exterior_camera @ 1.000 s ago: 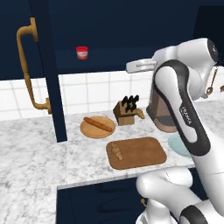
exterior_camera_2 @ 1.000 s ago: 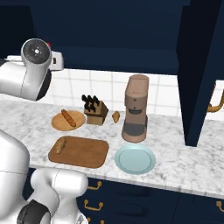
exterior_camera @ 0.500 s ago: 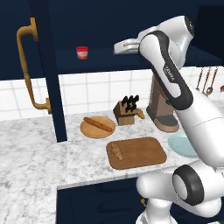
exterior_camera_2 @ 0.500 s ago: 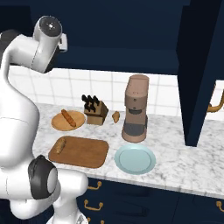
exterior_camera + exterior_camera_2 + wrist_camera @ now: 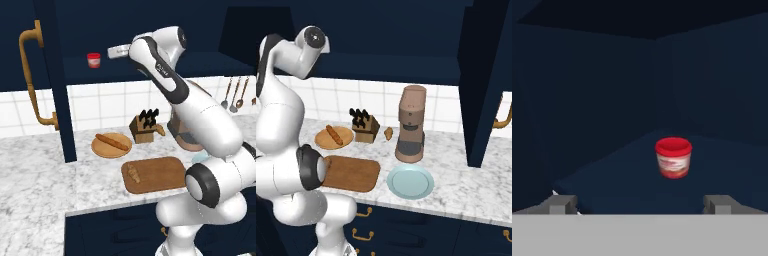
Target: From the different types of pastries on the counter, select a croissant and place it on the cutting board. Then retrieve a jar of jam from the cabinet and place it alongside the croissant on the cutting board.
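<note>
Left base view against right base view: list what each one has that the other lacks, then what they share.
Left base view's own: the jar of jam on the cabinet shelf, the croissant on the cutting board, and hanging utensils. Right base view's own: the brown machine's top and a brass handle at the right edge. Shared: cutting board, round plate with the long pastry, and knife block.

Dim, perhaps slightly blurred hand view.
</note>
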